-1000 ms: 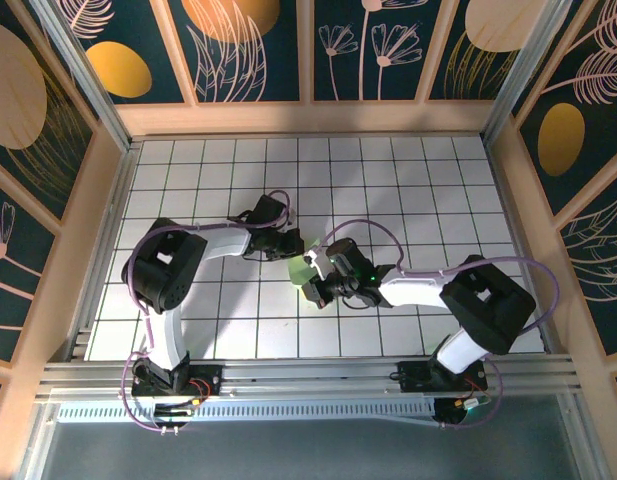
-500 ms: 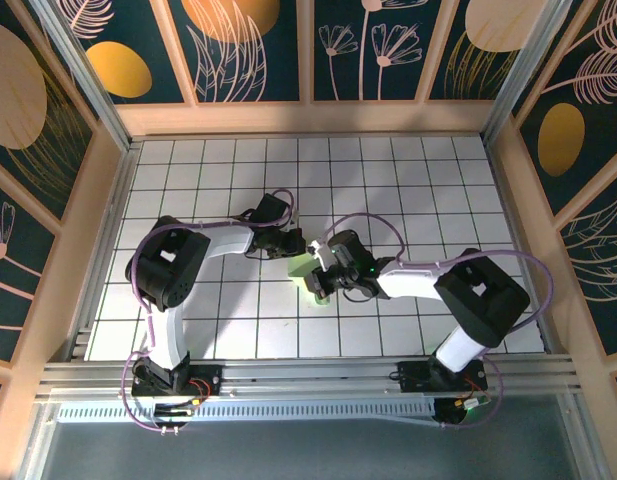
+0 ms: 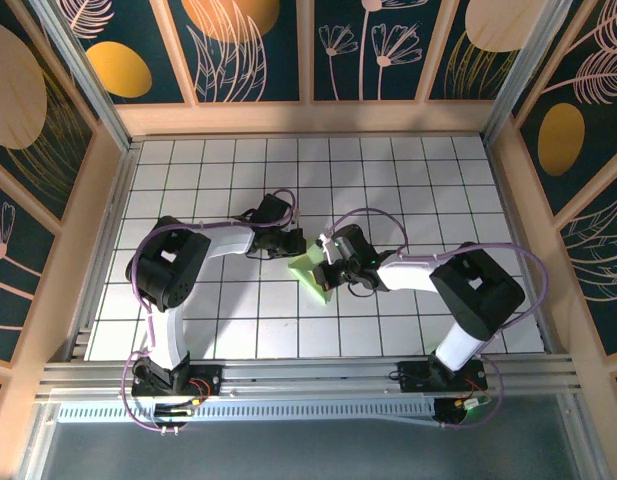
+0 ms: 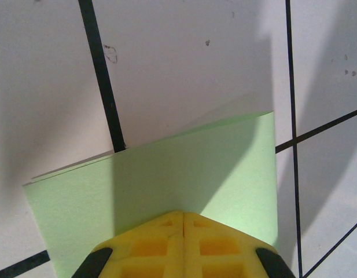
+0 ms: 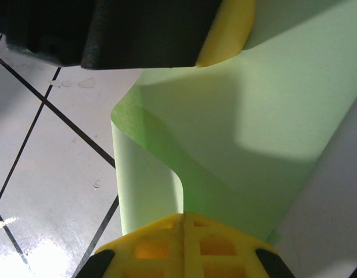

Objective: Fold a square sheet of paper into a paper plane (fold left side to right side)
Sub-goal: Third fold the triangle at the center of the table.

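1. nearest the arm bases, the right claw (image 5: 183, 220) was shut tight, its two yellow fingers (image 5: 149, 249) pressed together with no gap.
2. it had hold of the square sheet of paper (image 5: 271, 104): one pale green edge curled up off the table and ran in between those fingers.
3. that lifted part bent over in a soft loop above the rest of the sheet, which lay flat.
4. the paper was near the middle of the white grid table (image 3: 208, 180), between the two claws.
5. just past the paper, the left claw (image 4: 183, 219) was shut tight too, with its yellow fingers touching each other.
6. its tips were down on the green paper, close to one edge. i could not tell if it pinched the paper or just pressed on it.
7. in the left wrist view the sheet lay across a black grid line, and a second thin layer peeked out along its far edge.
8. in the right wrist view, one yellow finger (image 5: 227, 29) of the left claw touched the far part of the sheet.
9. farthest away, the wooden wall (image 3: 308, 118) stood behind the bare tiles.
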